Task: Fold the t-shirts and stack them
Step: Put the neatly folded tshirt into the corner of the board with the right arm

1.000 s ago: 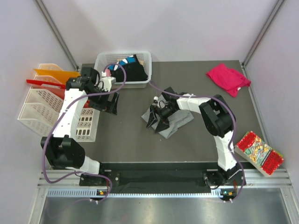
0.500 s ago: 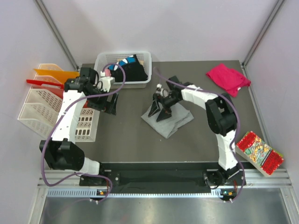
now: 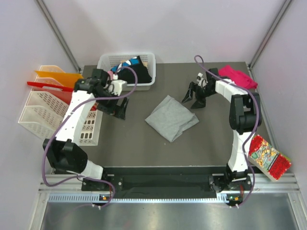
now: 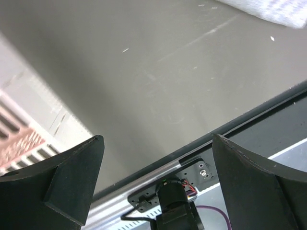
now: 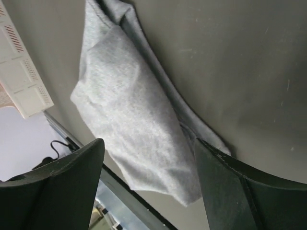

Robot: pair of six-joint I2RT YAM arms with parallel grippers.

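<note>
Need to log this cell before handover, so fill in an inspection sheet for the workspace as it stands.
Surface: dark table, faint scuff marks.
Job's things: grey t-shirt folded at centre; magenta t-shirt crumpled at far right; black t-shirts in the white basket.
Clutter: snack packet at the right edge; white racks on the left.
Grippers: left gripper open, empty; right gripper open, empty.
Cables: purple cables along both arms; the left one crosses the basket.
Surroundings: pale walls, nothing else seen.
</note>
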